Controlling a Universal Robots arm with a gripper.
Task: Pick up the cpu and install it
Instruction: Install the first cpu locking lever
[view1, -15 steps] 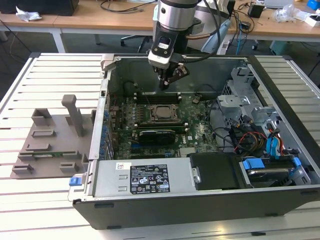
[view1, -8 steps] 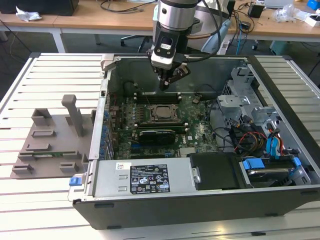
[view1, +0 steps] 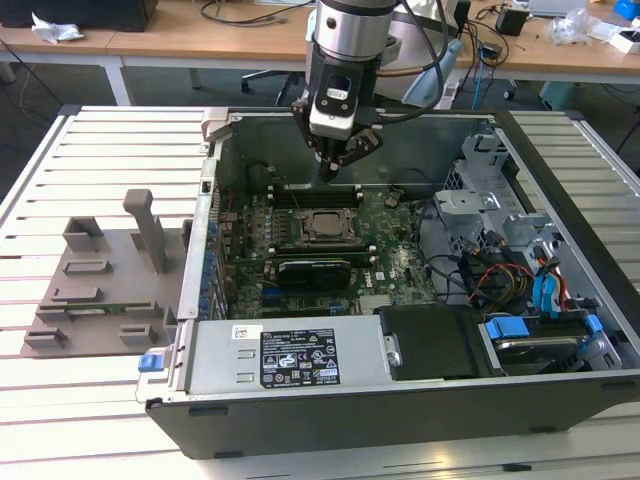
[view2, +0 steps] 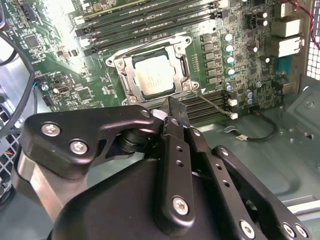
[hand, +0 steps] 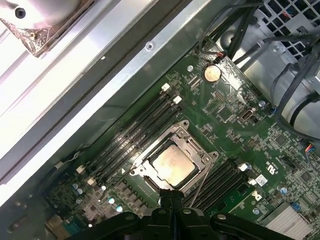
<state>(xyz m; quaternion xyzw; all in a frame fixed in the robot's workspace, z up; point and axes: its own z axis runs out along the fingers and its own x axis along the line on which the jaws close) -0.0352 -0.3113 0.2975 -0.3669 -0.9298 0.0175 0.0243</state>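
Second wrist view: gripper (view2: 170, 106) jaws pressed together, holding nothing, near the cpu (view2: 154, 77) seated in its socket (view2: 124, 80); case (view1: 400, 405) on slatted table (view1: 100, 160).

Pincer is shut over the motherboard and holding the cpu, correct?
Not quite. The pincer is shut over the motherboard, but it holds nothing: the cpu lies in its socket frame, as the second wrist view shows.
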